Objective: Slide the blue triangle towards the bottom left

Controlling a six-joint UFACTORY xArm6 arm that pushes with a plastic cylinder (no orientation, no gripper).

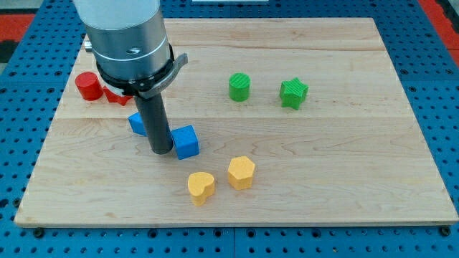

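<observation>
Single camera view. Wooden table [301,179], light grain, lies on a blue perforated surface [437,79].

Arm: the grey cylindrical body enters from the view's top left, with a black collar below it and the dark rod [158,118] running straight down. My tip [161,151] rests on the table left of centre. There are no jaws on this rig, so no open or closed state applies; the arm ends in the rod only.

Blue blocks, two:
- A blue block [135,123] sits just to the view's left of the rod, partly hidden behind it. Only a small angled portion shows; the shape cannot be confirmed, though it is probably the blue triangle. It appears to touch the rod or lie just beside it; cannot tell which.
- A blue cube [186,141] sits just to the view's right of my tip, close to the rod, contact uncertain.
My tip is therefore between the two blue blocks.

Other blocks:
- Red cylinder [88,85] near the table's left edge, upper part of the view. A second red block [113,94] lies just beside it on the right, partly hidden under the arm's collar; shape unclear.
- Green cylinder [239,87] and green star [293,93] in the upper centre, near each other but apart.
- Yellow heart [201,187] and yellow hexagon [241,172] below the blue cube, just beside each other, toward the view's bottom.
</observation>
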